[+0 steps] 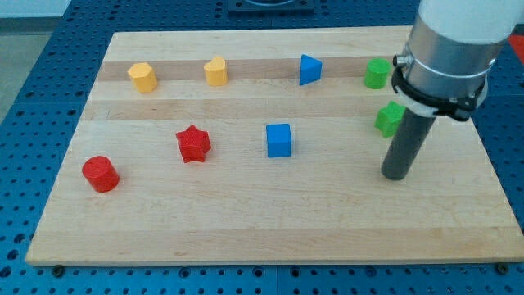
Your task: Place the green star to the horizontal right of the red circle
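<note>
Currently, a wooden board (270, 238) is seen on a blue perforated bench (33, 90), w/ eight blocks spread over it. No gripper is fitted: the arm ends in a straight dark rod, so there is nothing to spread or pinch. My tip (395, 175) is set on the board at the view's right, touching no block as far as can be told.

The green star (389, 119) is found just up and slightly left of the tip, right beside the rod's upper part; its right edge is partly hidden by the rod, so contact there cannot be judged. A second green block (377, 73), shape unclear, is placed above it near the board's top edge, close to the arm's grey housing.

The red circle (101, 174) is located far off at the view's lower left, well apart from the green star, w/ most of the board's width between them. The star is also seen higher up in the view than the circle.

Other blocks: a red star (193, 144) near the circle, up and to its right; a blue cube (278, 140) around the board's middle; a blue triangular block (309, 70) in the top row; two yellow blocks (142, 77) (216, 71) at top left, the left one approx. hexagonal, the other's shape not made out.
</note>
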Controlling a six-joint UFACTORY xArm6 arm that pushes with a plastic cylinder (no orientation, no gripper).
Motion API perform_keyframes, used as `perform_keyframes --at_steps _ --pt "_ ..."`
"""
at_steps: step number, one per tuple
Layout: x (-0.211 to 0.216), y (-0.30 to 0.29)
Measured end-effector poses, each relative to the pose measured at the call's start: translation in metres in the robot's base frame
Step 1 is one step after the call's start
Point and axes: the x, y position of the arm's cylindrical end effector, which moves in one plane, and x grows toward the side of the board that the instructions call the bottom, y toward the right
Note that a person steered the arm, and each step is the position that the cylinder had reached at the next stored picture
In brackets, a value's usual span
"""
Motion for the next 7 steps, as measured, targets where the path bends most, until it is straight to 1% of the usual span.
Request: perform_keyframes --at_steps 1,2,3,4,5,6,7 --pt "-0.012 0.014" --pt "-0.030 0.073" --pt "-0.071 0.085" --pt "-0.104 0.073" --pt "-0.120 0.049" --pt "-0.102 0.006" --pt "-0.059 -0.008"
